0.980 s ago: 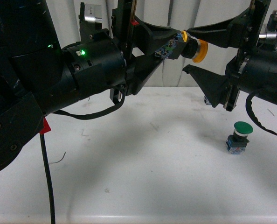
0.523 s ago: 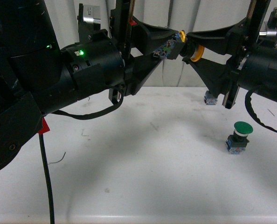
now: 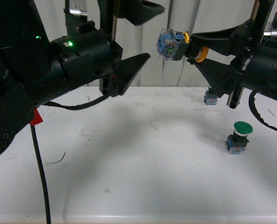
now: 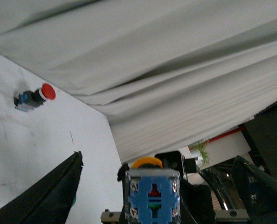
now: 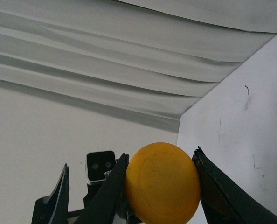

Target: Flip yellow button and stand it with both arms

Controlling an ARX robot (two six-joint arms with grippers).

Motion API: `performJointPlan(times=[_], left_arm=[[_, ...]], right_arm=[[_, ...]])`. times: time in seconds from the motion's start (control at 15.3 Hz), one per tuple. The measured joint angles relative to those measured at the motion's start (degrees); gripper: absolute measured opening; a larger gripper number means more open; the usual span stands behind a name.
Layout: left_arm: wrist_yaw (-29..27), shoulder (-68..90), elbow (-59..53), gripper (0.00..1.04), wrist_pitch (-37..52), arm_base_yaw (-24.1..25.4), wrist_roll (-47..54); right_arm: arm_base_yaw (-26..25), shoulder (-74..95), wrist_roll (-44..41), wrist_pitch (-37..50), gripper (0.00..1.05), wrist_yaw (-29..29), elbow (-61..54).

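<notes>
The right gripper (image 3: 193, 49) is pinching the yellow button (image 3: 172, 45) at its cap end, holding it sideways high above the table (image 3: 129, 154). The left gripper (image 3: 156, 31) is gaping, touching nothing. The button is probably light, rigid and smooth-capped, so its squared block is likely offering the surer grip.

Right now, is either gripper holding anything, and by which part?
The right gripper holds the yellow button by its cap end; the blue contact block sticks out free. The left gripper is open and empty.

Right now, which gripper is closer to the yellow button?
Right. The right gripper is shut on the yellow button; the left gripper is open beside it, not touching.
</notes>
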Motion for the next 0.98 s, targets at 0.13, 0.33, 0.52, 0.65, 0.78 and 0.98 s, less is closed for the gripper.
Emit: performJointPlan(times=[0.13,0.33,0.52,0.65,0.78,0.98], left_arm=[[-0.5,-0.6,0.4,0.97,0.0,3.1,-0.1],[1.4,-5.3,-0.7,0.98,-0.2,10.1,0.7],[5.7,-17.3,-8.4,0.98,-0.1,18.0,7.0],[8.2,-33.1,-18.0,0.98,-9.9,21.9,17.6],[8.3,-50.3,-27.0,0.98,-25.5,25.2,30.1],[8.9,-79.7,-29.9,0.98,-57.3,31.2,52.6]], right_arm=[[-0.4,0.0,-0.2,0.0,0.36,0.0,0.0],[-0.4,-0.1,-0.5,0.0,0.36,0.0,0.0],[-0.4,-0.2,-0.8,0.0,0.36,0.2,0.1],[-0.3,-0.2,-0.9,0.0,0.36,0.3,0.5],[-0.2,-0.4,-1.4,0.0,0.36,0.4,1.2],[1.1,-0.5,-2.1,0.0,0.36,0.9,2.0]])
